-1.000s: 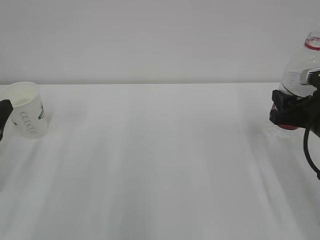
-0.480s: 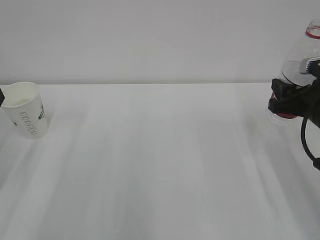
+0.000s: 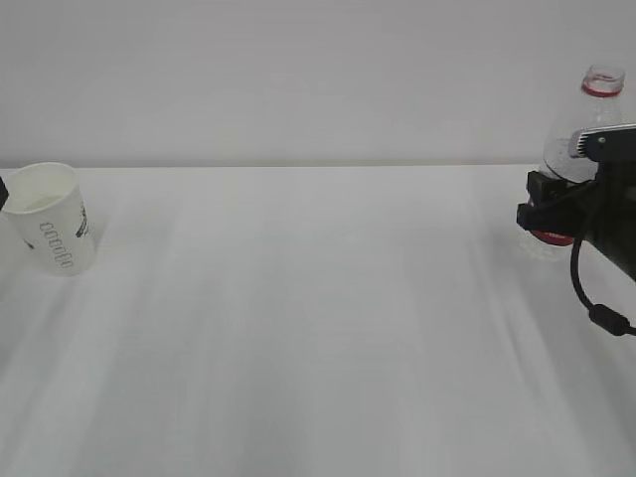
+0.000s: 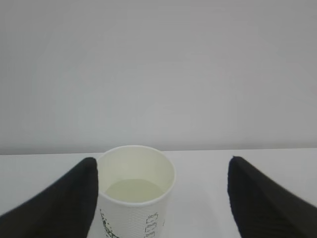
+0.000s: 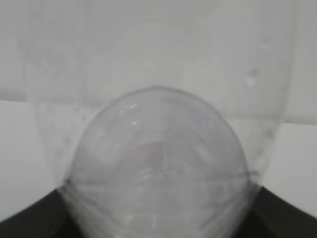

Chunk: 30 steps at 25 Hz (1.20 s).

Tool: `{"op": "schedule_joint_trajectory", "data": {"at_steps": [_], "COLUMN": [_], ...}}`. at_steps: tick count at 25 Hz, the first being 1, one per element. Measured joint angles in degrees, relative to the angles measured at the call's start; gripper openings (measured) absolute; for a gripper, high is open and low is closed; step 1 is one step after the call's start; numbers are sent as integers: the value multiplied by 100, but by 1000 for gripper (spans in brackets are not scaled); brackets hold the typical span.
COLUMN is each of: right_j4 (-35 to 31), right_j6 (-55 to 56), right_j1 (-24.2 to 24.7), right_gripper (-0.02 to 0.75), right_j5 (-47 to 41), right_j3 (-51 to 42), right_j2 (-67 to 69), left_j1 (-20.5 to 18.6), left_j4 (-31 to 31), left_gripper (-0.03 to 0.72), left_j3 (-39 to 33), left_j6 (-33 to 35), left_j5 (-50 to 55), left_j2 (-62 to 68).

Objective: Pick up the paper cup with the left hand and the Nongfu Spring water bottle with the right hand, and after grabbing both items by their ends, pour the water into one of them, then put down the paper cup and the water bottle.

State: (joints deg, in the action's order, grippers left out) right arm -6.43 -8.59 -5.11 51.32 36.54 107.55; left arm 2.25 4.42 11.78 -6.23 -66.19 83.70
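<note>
- Small white tapered paper cup (image 3: 52,220): white wall, dotted texture, grey lettering, green-and-black mark low on the side; pale, clear liquid (image 4: 134,191) inside.
- Clear ribbed plastic bottle (image 3: 579,139): colourless body, red ring at the neck, red label low down.
- Black fingers (image 4: 67,198) of the left gripper; black right gripper (image 3: 556,214) with silver-grey plate and black cable.
- White counter (image 3: 318,328), plain light-grey wall behind.

The left hand (image 4: 161,198) sits at nine o'clock, fingers (image 4: 74,198) spread wide. The right hand (image 3: 556,214) at three o'clock grips the bottle (image 3: 586,129)
</note>
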Motion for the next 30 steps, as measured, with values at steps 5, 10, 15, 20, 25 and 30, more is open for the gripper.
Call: {"op": "schedule_joint_trajectory", "data": {"at_steps": [5,10,15,20,25,30], "right_j4": [-185,-187,-197,-153,-170,-186], "right_j6": [0,208,362,383,383,383], "right_j1": [0,0,0,0,0,0], "right_gripper": [468,468,472,605,666,666], "right_j5": [-13,-35,-24,-24,-24,-24], "right_j3": [122,144,155,155,155,155], "right_j2": [306,444,507,507,507,507], "left_j1": [0,0,0,0,0,0], "left_j4": [0,36,47,47,47,47], "left_gripper": [591,591,591,591,589,589], "left_j3": [0,0,0,0,0,0], "left_j6": [0,0,0,0,0,0], "left_j5": [0,0,0,0,0,0], "left_j2": [0,0,0,0,0,0]}}
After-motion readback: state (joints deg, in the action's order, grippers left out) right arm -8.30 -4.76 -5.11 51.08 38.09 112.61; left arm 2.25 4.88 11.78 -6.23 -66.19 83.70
